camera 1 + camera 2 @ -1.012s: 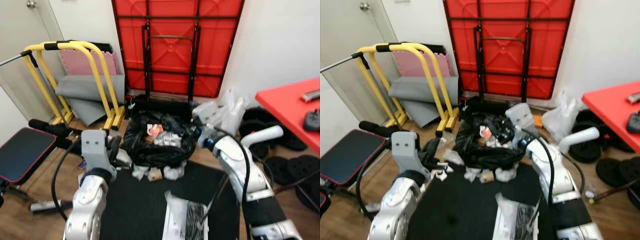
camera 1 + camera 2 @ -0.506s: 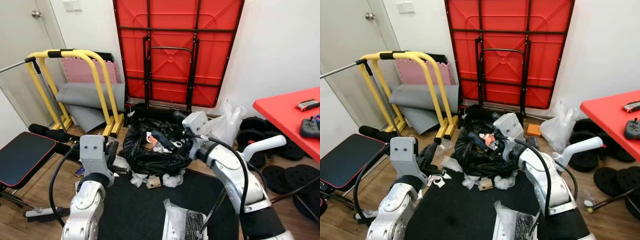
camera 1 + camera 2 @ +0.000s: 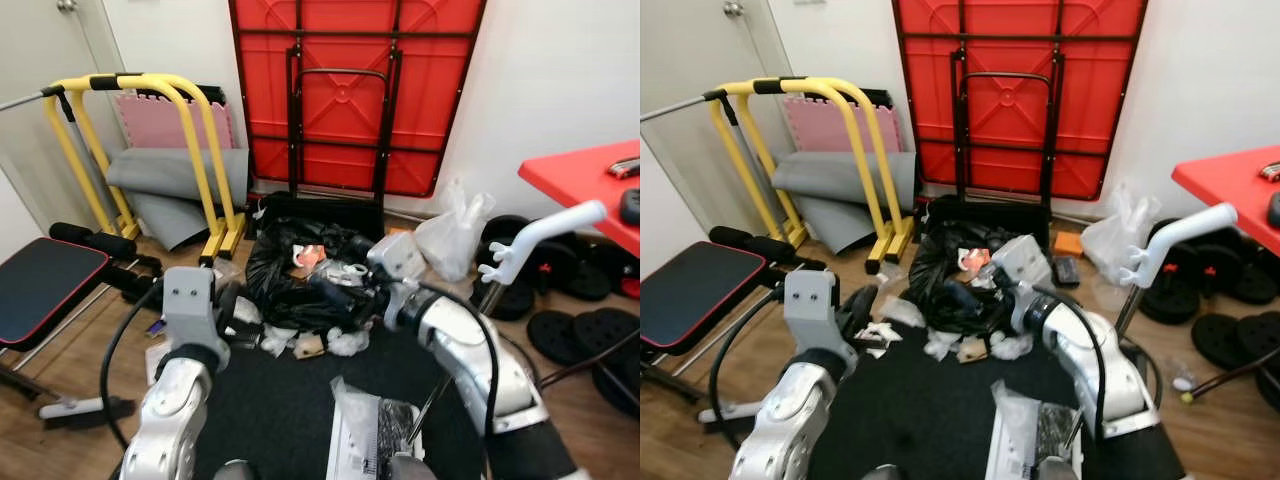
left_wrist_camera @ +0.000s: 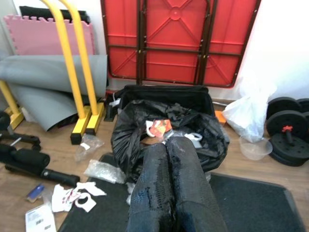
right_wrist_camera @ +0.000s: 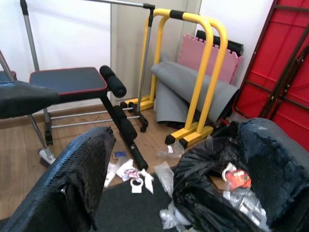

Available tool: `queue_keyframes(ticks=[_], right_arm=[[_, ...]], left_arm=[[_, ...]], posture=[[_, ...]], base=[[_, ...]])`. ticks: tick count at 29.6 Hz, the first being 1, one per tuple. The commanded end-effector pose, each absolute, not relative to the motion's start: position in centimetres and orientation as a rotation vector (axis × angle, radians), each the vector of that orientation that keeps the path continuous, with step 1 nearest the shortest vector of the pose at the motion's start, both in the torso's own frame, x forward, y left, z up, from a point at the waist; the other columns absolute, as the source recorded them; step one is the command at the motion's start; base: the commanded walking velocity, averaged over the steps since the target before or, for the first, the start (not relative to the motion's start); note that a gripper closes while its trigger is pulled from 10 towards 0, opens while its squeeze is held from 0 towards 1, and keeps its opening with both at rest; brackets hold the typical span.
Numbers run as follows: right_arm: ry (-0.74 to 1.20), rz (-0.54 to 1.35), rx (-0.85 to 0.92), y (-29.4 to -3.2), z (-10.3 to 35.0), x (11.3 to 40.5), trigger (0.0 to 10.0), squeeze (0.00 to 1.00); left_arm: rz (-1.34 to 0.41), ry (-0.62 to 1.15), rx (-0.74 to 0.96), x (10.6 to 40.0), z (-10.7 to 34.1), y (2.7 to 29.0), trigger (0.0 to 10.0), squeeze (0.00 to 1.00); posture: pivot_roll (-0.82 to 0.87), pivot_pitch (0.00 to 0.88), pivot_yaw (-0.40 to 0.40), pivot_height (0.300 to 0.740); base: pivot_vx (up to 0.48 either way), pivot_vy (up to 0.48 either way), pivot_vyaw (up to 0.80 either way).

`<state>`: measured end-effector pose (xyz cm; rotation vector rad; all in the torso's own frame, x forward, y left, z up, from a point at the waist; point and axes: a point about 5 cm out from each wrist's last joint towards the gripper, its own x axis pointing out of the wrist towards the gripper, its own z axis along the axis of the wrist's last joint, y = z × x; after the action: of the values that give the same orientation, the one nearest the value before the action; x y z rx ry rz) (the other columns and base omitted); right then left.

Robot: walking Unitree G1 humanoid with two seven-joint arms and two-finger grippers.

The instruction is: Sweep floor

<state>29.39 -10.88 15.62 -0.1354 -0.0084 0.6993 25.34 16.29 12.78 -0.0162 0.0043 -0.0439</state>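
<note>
Trash bag (image 3: 300,285) before folded table (image 3: 355,90); mat (image 3: 290,410) nearer

This looks like a home gym room used for storage. A yellow exercise frame (image 3: 190,150) stands by a padded workout bench (image 3: 45,300). Black weight plates (image 3: 590,345) lie on the wood floor (image 3: 80,375). A folded red table (image 3: 350,90) leans on the wall.

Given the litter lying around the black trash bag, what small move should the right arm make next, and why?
Probably lower the right gripper toward the crumpled scraps at the foot of the black trash bag. Its fingers stand wide apart and empty, poised by the bag's open mouth, while the litter lies on the floor just below. The left gripper is shut and holds nothing.
</note>
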Motion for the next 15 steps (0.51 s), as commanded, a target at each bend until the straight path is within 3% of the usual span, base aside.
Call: queue_keyframes(ticks=[1,15], right_arm=[[0.013,0.688,-0.132,-11.2,15.3,29.4,10.0,0.00],[0.072,0.488,-0.138,-14.2,14.5,30.7,10.0,0.00]], left_arm=[[-0.055,0.010,-0.019,25.4,12.7,16.3,10.0,0.00],[-0.047,0.026,-0.011,25.4,12.5,16.4,10.0,0.00]], posture=[[-0.14,0.000,-0.012,0.585],[-0.13,0.000,-0.008,0.530]], base=[[0.000,0.000,0.00],[0.000,0.000,0.00]])
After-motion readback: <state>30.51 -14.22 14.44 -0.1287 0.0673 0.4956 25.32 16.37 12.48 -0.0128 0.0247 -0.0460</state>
